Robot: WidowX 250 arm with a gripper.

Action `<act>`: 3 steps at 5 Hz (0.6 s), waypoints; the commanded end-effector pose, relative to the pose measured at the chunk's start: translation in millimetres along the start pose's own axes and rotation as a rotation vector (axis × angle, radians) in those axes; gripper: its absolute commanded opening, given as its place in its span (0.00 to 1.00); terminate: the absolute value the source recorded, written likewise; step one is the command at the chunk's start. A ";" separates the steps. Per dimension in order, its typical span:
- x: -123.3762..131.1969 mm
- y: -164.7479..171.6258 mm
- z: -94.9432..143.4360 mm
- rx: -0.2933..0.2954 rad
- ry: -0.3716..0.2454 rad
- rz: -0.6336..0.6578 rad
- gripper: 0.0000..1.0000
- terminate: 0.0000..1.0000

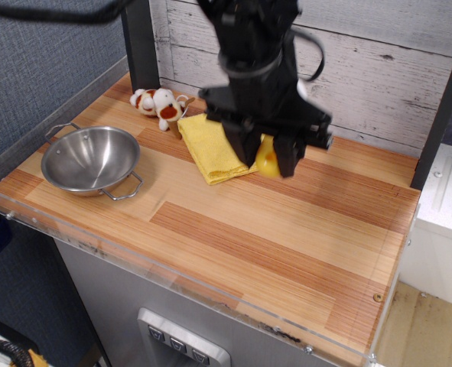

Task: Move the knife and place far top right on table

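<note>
My black gripper (267,159) is shut on the knife (267,162). Only the knife's chunky yellow handle shows between the fingers; the blade is hidden. The knife hangs in the air above the middle back of the wooden table (302,229), next to the right edge of the yellow cloth. The arm reaches down from the top of the view and hides part of the back wall.
A yellow folded cloth (210,147) lies at the back middle. A steel bowl (90,158) with handles stands at the left. A small plush dog (158,103) lies at the back left by a dark post. A clear acrylic rim (172,287) runs along the front edge.
</note>
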State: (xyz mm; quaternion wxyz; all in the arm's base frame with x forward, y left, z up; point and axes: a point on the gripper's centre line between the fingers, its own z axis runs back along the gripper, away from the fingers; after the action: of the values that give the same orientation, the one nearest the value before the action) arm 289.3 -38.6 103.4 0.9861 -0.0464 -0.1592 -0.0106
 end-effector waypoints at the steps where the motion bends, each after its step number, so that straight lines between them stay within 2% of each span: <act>1: 29.2 -22.8 -1.4 -0.025 -0.030 -0.111 0.00 0.00; 3: 21.4 -44.2 -25.7 -0.057 0.011 -0.152 0.00 0.00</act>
State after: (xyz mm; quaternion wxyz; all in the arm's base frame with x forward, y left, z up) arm 316.7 -84.8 76.4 0.9854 -0.0601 -0.1351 -0.0844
